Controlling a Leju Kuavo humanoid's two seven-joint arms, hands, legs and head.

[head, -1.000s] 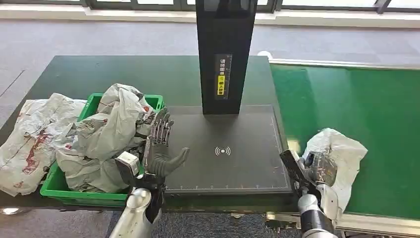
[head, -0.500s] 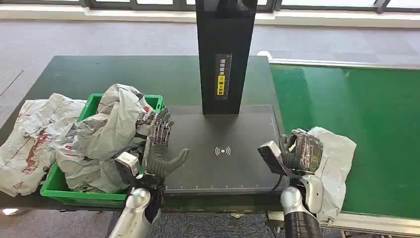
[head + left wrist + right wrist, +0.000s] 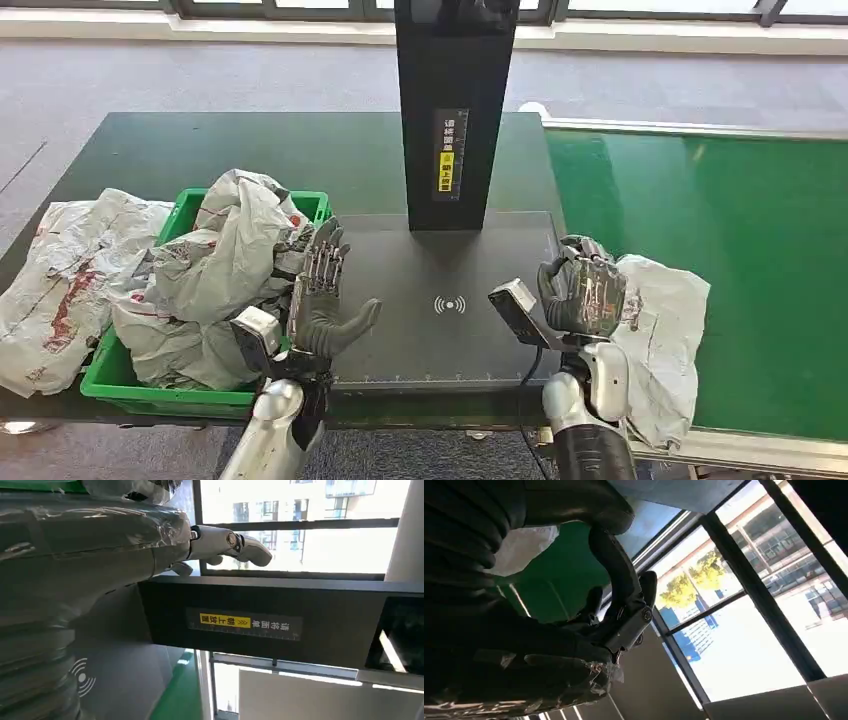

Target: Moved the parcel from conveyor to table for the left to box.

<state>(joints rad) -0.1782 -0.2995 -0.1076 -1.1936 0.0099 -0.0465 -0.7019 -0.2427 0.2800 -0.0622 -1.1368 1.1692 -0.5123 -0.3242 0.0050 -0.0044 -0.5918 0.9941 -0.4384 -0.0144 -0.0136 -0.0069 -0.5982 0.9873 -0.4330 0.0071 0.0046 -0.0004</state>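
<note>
Several grey bags [image 3: 215, 270] heaped in green bin [image 3: 150, 395] beside scanner post [image 3: 455, 110].

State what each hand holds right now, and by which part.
The right hand grips the crumpled white plastic parcel by its left edge, at the conveyor's near side. The left hand holds nothing, fingers spread beside the green plastic crate.

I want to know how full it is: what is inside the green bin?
Crumpled grey parcel bags are heaped in the green bin, rising above its rim. More grey bags lie on the table beside it. The heap covers the bin's floor, so anything underneath is hidden.
</note>
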